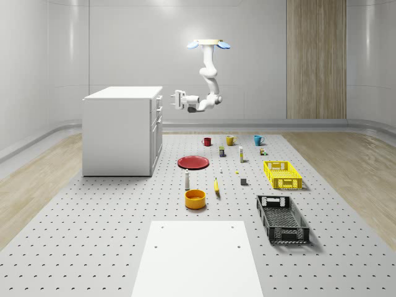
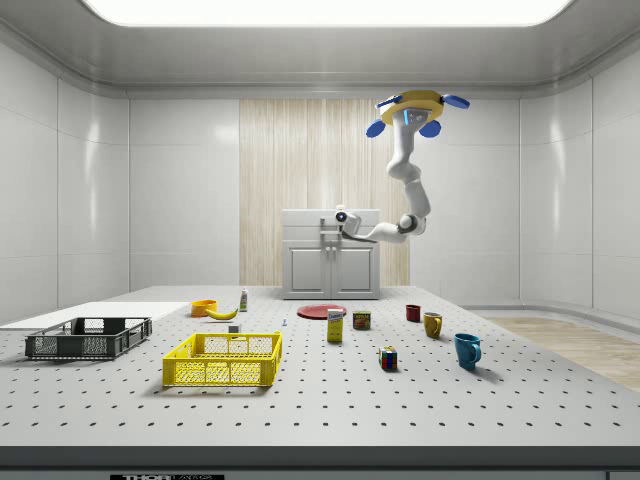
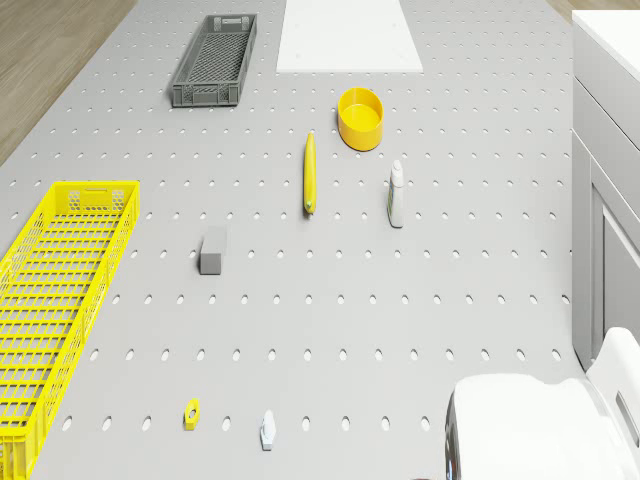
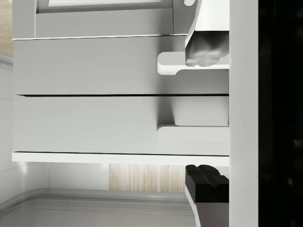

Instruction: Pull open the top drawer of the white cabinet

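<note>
The white cabinet (image 1: 120,131) stands on the perforated table at the whole-scene view's left, its drawer fronts facing right. The drone (image 1: 209,44) hovers high in front of it, arm bent down toward it. My gripper (image 1: 174,99) is level with the top drawer (image 1: 159,99), a short gap away, fingers open. In the wrist view the top drawer's handle (image 4: 191,131) lies between my spread fingertips (image 4: 204,51); the gripper (image 4: 199,113) touches nothing. The side view shows the gripper (image 2: 336,222) in front of the cabinet (image 2: 331,262).
On the table in front of the cabinet lie a red plate (image 1: 193,162), a small bottle (image 1: 187,179), a banana (image 1: 216,186) and a yellow bowl (image 1: 195,198). Mugs (image 1: 230,140) stand behind. A yellow crate (image 1: 283,174) and black crate (image 1: 282,218) sit right.
</note>
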`<state>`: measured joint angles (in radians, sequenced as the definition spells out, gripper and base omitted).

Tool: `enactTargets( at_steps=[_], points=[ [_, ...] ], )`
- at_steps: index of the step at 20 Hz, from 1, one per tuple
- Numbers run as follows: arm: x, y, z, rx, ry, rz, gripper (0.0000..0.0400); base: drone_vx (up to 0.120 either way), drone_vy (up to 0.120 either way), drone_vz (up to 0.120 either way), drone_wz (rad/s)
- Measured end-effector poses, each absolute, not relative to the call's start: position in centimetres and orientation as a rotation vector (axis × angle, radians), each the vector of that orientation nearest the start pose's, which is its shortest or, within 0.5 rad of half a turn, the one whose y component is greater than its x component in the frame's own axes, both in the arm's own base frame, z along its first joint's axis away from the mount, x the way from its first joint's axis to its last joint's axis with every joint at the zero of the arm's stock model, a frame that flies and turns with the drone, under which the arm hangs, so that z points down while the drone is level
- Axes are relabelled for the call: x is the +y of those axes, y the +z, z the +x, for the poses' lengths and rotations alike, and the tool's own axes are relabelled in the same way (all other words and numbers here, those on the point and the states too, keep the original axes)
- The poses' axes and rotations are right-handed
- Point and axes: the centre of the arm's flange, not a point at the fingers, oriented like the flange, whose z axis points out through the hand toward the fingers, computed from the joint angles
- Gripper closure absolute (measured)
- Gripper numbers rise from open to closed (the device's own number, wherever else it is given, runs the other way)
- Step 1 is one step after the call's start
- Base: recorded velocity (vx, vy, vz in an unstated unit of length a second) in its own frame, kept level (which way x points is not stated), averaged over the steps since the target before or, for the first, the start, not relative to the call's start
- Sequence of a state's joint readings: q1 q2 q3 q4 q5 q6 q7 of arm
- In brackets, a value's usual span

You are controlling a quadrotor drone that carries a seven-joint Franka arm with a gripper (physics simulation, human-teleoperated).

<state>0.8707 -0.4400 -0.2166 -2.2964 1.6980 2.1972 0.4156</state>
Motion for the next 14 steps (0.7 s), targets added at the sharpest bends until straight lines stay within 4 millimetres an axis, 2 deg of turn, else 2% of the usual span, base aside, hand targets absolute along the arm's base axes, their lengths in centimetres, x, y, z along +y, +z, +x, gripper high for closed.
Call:
enactTargets(
  at_steps=[9,14],
  points=[
    [30.8,57.3,35.6,0.581,0.644,-1.497,0.0095,0.000,0.000,0.000,0.000],
    [32.0,56.9,35.6,0.581,0.644,-1.497,0.0095,0.000,0.000,0.000,0.000]
  ],
)
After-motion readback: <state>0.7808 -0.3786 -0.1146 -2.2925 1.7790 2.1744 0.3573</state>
